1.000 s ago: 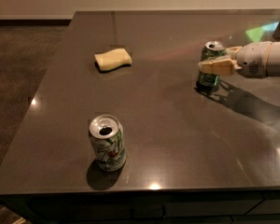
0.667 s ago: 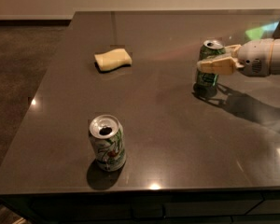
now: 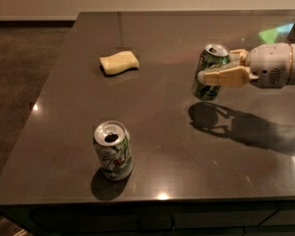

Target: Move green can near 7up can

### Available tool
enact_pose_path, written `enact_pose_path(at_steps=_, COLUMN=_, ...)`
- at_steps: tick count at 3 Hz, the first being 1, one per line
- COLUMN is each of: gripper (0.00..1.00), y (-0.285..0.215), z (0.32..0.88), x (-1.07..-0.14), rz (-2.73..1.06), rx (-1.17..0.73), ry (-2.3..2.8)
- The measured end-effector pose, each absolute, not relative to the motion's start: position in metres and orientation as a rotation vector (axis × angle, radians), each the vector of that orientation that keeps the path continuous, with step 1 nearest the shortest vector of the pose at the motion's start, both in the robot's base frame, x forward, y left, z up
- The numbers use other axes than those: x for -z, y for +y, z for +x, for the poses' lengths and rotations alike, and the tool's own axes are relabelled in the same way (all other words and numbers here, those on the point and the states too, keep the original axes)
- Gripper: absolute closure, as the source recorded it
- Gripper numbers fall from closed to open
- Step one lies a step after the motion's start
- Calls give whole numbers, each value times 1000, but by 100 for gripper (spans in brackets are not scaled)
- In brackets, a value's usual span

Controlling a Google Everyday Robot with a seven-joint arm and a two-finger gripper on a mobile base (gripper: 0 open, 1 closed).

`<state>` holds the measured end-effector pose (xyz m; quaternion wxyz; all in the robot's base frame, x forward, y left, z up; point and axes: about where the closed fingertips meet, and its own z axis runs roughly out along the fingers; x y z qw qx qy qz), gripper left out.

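Lifted and shifted leftward since earlier, green can (image 3: 205,88) is being held tilted above the worktop (image 3: 157,43), clamped by the end effector (image 3: 214,69), well right of and beyond the 7up can (image 3: 113,151).

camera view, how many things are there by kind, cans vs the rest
Drink cans: 2 (dark green aluminium can, held off the table in the gripper at right; white-and-green 7up can, near front edge)
Yellow sponge: 1
Total: 3

Table (image 3: 187,33): 7up (image 3: 114,154), sponge (image 3: 119,63) (end effector (image 3: 214,68) above)
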<state>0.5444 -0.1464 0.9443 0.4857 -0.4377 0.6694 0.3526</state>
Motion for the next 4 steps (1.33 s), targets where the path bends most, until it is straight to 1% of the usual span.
enact_pose_path(at_steps=1, gripper=100, y=-123, z=510, x=-952, rz=-1144, rx=-925, ry=1544)
enact_pose_path(at_steps=4, gripper=100, y=-62, z=423, x=-948, rz=-1386, rx=-973, ry=1375)
